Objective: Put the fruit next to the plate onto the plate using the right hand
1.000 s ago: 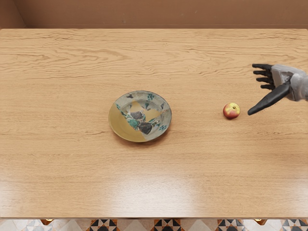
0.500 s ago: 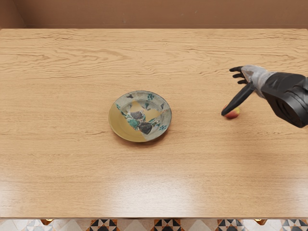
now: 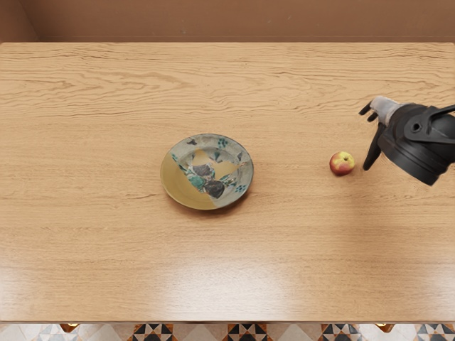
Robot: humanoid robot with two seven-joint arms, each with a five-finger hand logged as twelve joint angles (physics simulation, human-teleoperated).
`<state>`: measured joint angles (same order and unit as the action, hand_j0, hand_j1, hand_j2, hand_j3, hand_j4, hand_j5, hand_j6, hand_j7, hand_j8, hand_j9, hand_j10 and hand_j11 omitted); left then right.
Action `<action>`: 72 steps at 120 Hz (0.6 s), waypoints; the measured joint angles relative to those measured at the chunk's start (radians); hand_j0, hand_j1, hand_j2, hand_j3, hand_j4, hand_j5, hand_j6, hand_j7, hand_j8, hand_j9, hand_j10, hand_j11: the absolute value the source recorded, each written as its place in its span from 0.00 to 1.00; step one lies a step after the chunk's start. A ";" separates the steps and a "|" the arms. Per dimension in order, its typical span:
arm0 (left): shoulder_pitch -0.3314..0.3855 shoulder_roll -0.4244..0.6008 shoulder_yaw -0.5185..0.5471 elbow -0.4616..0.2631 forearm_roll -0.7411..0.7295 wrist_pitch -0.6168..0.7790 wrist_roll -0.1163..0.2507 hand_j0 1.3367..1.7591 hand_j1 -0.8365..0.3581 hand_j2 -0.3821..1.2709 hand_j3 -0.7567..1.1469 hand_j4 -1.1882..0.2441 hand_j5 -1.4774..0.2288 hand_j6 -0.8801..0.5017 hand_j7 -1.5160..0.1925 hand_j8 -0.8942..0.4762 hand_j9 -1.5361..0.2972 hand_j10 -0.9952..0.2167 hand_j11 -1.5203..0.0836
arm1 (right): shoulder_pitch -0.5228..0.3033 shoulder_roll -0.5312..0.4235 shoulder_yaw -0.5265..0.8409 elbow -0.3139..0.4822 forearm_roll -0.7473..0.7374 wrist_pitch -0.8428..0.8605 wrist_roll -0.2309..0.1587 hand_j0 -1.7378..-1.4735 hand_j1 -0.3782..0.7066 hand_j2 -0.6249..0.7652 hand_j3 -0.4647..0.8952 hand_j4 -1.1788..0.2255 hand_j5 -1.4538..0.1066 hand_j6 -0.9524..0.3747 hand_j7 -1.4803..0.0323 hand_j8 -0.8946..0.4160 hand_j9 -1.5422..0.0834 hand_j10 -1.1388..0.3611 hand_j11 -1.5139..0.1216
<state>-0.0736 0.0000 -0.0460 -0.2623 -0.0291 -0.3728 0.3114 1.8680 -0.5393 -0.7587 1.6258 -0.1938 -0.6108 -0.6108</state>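
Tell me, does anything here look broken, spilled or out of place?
Nothing stands out. The plate lies flat and whole; the apple sits on the table right of it, the right hand beside it, not touching.

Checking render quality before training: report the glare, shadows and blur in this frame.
Head view: a broad pale glare patch lies on the table near its front edge. Soft, faint shadows sit under the plate rim and beside the apple. Everything is sharp, with no motion blur even on the right hand. The table edges run straight, with no evident distortion.
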 joint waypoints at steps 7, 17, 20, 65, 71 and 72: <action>0.000 0.000 0.000 0.000 0.000 0.000 0.000 0.76 0.99 0.23 0.40 0.83 0.87 0.64 0.89 0.65 0.84 0.82 0.95 | 0.018 0.026 -0.013 -0.024 0.003 0.000 0.000 0.30 0.29 0.42 0.34 0.67 0.73 0.54 0.77 0.50 0.76 0.60 0.74; 0.000 0.000 0.000 0.000 0.000 0.000 0.000 0.76 0.99 0.23 0.40 0.83 0.87 0.64 0.89 0.65 0.84 0.82 0.95 | 0.034 0.085 -0.023 -0.051 0.025 0.000 0.000 0.30 0.30 0.42 0.34 0.67 0.73 0.53 0.77 0.50 0.75 0.60 0.73; 0.000 0.000 0.000 0.000 0.000 0.000 0.000 0.76 0.99 0.23 0.40 0.83 0.87 0.64 0.89 0.65 0.84 0.82 0.95 | 0.036 0.105 -0.032 -0.058 0.034 0.000 0.000 0.30 0.30 0.42 0.34 0.67 0.73 0.53 0.77 0.50 0.75 0.60 0.73; 0.000 0.000 0.000 0.000 0.000 0.000 0.000 0.76 0.99 0.23 0.40 0.83 0.87 0.64 0.89 0.65 0.84 0.82 0.95 | 0.060 0.369 -0.139 -0.073 0.071 0.000 0.000 0.30 0.20 0.43 0.34 0.73 0.80 0.60 0.84 0.56 0.82 0.65 0.80; 0.000 0.000 0.000 0.000 0.000 0.000 0.000 0.76 0.99 0.23 0.40 0.83 0.87 0.64 0.89 0.65 0.84 0.82 0.95 | 0.073 0.394 -0.152 -0.058 0.088 0.000 0.000 0.30 0.18 0.43 0.34 0.74 0.81 0.61 0.86 0.57 0.84 0.67 0.81; 0.000 0.000 0.000 0.000 0.000 0.000 0.000 0.76 0.99 0.23 0.40 0.83 0.87 0.64 0.89 0.65 0.84 0.82 0.95 | 0.076 0.398 -0.155 -0.055 0.092 0.000 0.000 0.30 0.18 0.43 0.34 0.74 0.82 0.61 0.86 0.58 0.84 0.67 0.82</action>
<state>-0.0736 0.0000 -0.0459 -0.2623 -0.0291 -0.3728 0.3114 1.9436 -0.1411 -0.9141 1.5706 -0.1017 -0.6109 -0.6109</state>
